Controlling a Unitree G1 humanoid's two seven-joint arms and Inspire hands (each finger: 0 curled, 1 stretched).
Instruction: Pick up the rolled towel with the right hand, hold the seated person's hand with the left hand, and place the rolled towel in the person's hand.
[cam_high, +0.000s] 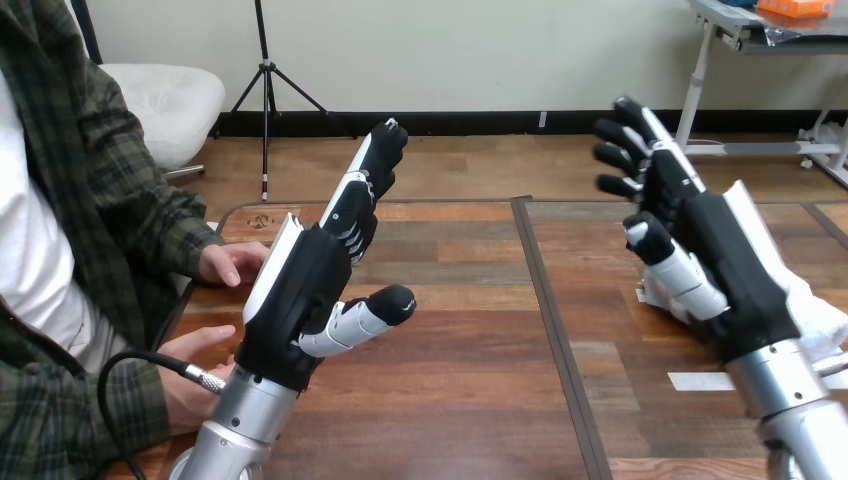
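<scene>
The person's near hand (182, 395) and the person's far hand (228, 262) rest on the tabletop (480, 330), partly hidden by the left hand (300, 290), which has straight fingers and holds nothing. The right hand (725, 255) has loose, empty fingers. The rolled towel (818, 318) lies behind it, mostly hidden.

No text, number or sign can be read anywhere on the tabletop (470, 330). A white strip (700, 381) lies flat on the tabletop near its right side, and any print on it is too small to tell. The white shells of the left hand (300, 290) and the right hand (725, 260) carry no marking that can be made out.
</scene>
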